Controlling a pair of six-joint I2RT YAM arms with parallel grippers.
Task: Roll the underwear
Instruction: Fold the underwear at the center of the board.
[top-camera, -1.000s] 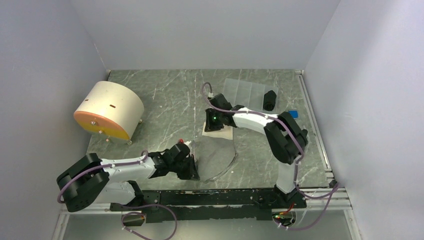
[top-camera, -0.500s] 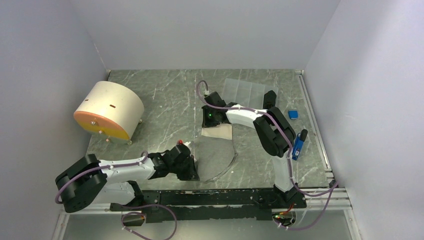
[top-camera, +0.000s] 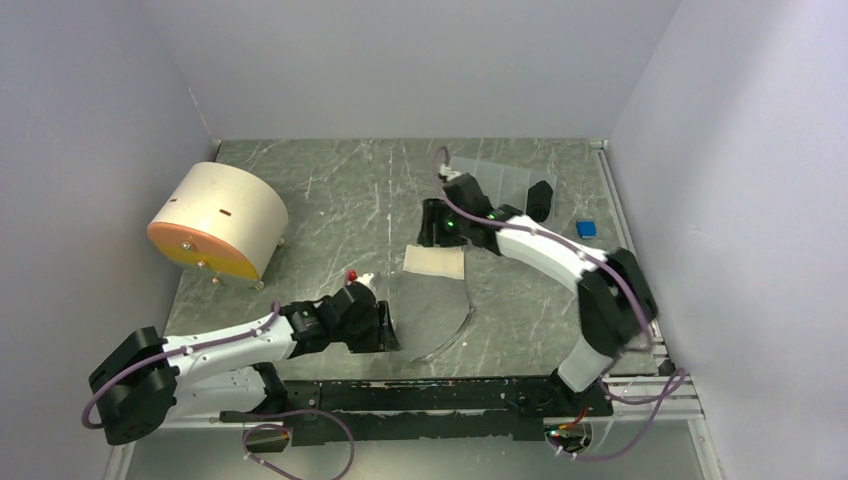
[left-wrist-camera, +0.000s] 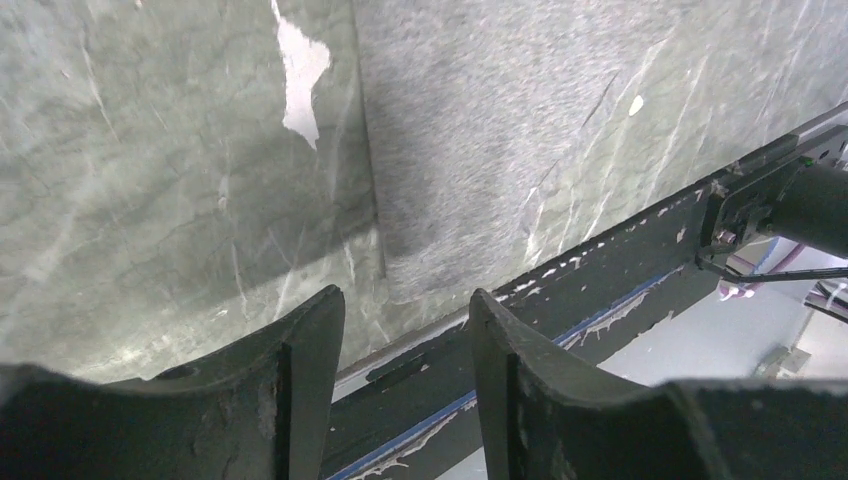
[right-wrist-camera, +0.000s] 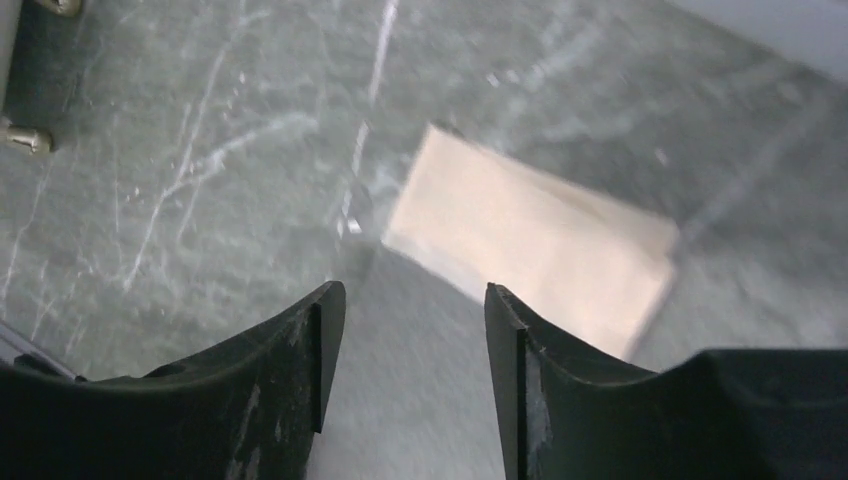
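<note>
Underwear (top-camera: 435, 310) left edge behind left arm (top-camera: 240, 340) overhead; both jaws apart, empty.

Marbled table (top-camera: 330, 190): underwear (top-camera: 435, 312) flat, drum (top-camera: 215, 220), clear tray (top-camera: 515, 178), blue block (top-camera: 586, 229).

Underwear (top-camera: 432, 312): 2 tones, grey body plus cream rectangular section (top-camera: 435, 262) at far end. Lay flat and spread out on table (top-camera: 330, 200), near front edge, about mid-width. Grey part had straight left side and curved right side, surface smooth. Cream section sat slightly tilted, touching grey part.
</note>
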